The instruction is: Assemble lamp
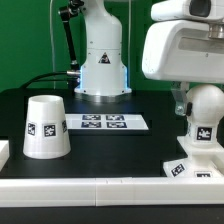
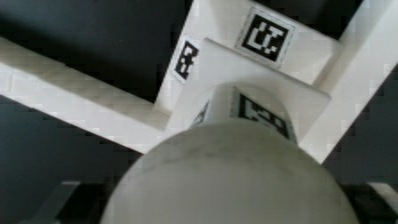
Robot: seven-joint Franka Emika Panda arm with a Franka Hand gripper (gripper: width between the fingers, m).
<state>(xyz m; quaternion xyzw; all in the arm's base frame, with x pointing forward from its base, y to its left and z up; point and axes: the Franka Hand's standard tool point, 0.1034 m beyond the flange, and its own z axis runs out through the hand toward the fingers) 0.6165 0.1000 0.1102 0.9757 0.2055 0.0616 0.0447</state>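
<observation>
Bulb going onto the base, shade still waiting.

I see the gripper point(image 1: 199, 100) over the bulb point(image 1: 203, 128) on the base point(image 1: 180, 170); I can't tell its grip. The shade point(image 1: 46, 127) stands well apart, unfitted.

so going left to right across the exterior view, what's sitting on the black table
shade → marker board → bulb, which stands on the base at the exterior view's right, under the end effector
</observation>
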